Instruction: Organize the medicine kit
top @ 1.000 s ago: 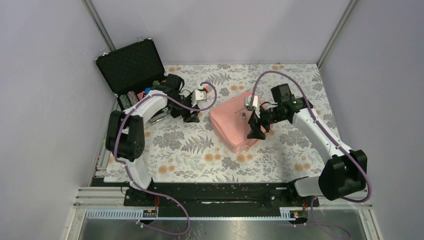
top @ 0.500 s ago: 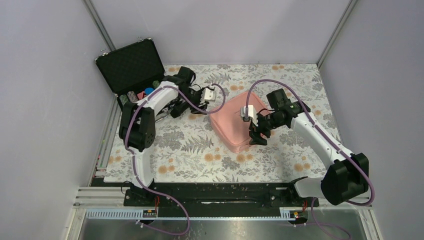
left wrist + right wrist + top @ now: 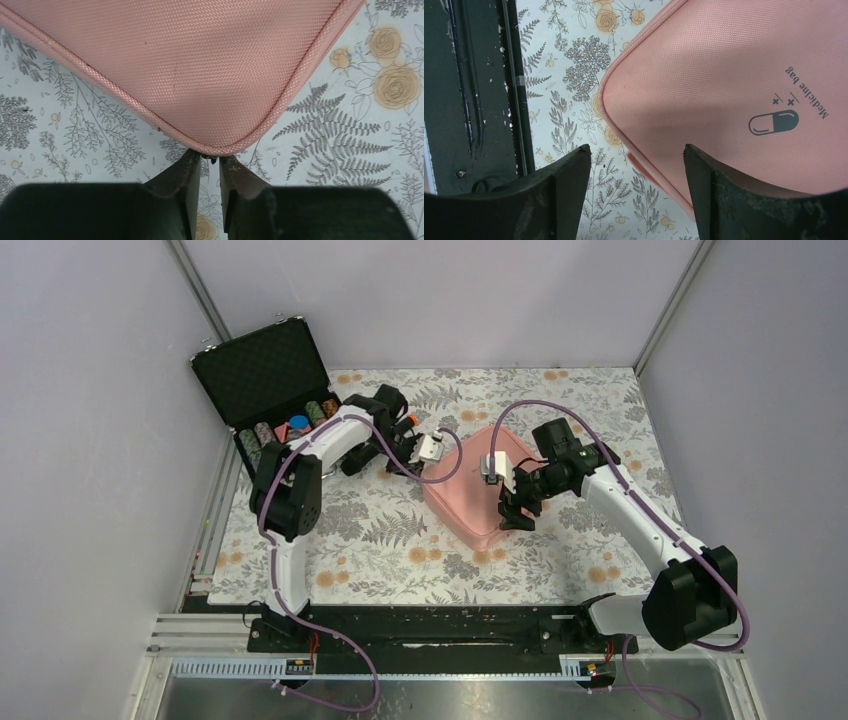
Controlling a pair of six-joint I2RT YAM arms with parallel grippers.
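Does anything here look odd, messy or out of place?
Nothing is spilled or broken. The pink medicine bag lies at a slant on the floral table, with a faint dark mark on its fabric. An open black case of patterned rolls at the far left seems an odd neighbour.

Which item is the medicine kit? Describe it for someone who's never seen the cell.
On the floral-print table, skip the open black hard case of patterned rolls at the far-left corner. Right of centre lies a pink soft fabric pouch with rounded corners; only it bears a grey pill logo and 'Medicine bag'.
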